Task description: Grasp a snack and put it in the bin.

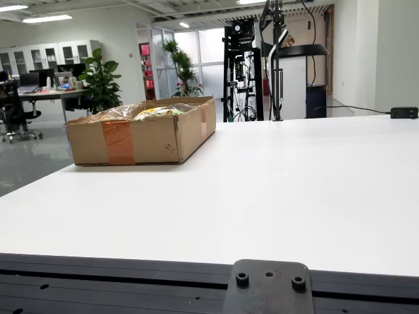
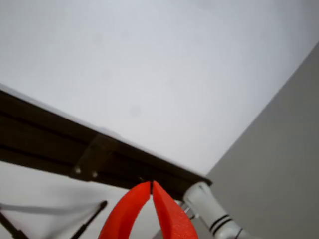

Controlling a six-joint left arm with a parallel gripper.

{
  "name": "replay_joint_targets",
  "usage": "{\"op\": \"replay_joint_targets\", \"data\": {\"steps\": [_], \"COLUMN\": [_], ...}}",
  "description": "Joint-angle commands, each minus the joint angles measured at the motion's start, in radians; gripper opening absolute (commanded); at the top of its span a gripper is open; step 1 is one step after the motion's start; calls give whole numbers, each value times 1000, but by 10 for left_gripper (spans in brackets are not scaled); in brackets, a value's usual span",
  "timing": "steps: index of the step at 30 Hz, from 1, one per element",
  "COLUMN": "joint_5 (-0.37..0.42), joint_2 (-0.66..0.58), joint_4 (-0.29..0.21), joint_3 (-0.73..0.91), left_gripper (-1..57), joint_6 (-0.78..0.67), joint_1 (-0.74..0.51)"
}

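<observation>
Claw (image 2: 151, 186) tips are pressed together on nothing, aimed at bare bench (image 1: 294, 190), while snacks (image 1: 157, 112) sit in the far-left box (image 1: 141, 137), side view.

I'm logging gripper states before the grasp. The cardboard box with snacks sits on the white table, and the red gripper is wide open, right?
Not quite. In the view that rides on the gripper, the red gripper has its fingertips touching, so it is shut. The cardboard box with snacks does sit on the white table.
</observation>
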Motion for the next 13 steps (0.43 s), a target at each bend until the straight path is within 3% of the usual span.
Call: {"op": "replay_joint_targets", "data": {"steps": [1,13], "joint_5": [0,0], "joint_2": [0,0], "joint_4": [0,0], "joint_3": [0,0], "left_gripper": [4,4], "joint_6": [-1,-1], "joint_1": [17,50]}}
